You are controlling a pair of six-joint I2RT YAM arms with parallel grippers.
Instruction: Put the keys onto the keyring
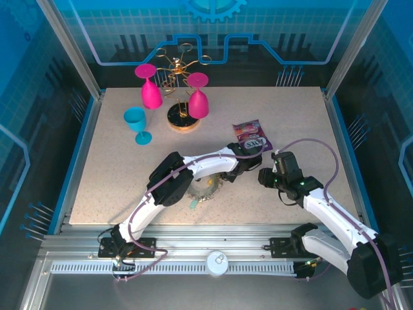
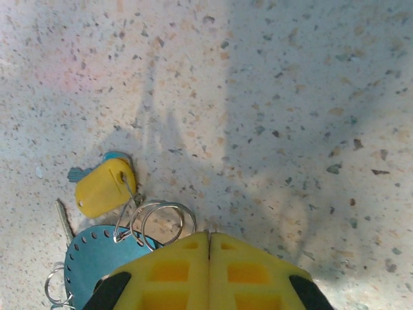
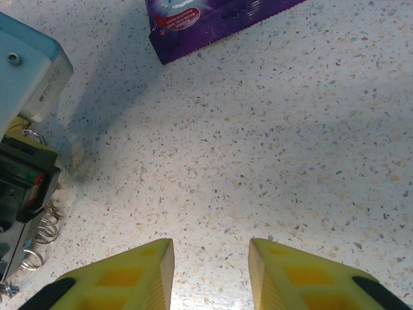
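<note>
Left gripper [image 2: 208, 240] is pinched shut on nothing visible, keyring [image 2: 97, 259] and a yellow-tagged key [image 2: 103, 188] just beside its tips; right gripper [image 3: 211, 248] hangs open over the table [image 3: 290, 129]. Ring looks thin, stiff, slippery, so I'd grab an edge loop [image 2: 169, 205].

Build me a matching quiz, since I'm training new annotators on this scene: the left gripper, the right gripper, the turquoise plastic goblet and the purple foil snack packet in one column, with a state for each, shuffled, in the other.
Things
1. left gripper
2. right gripper
3. turquoise plastic goblet
4. purple foil snack packet

States
A. lying flat
B. jaws apart
C. jaws pressed together
D. standing upright

Pairs: 1-C, 2-B, 3-D, 4-A
</note>
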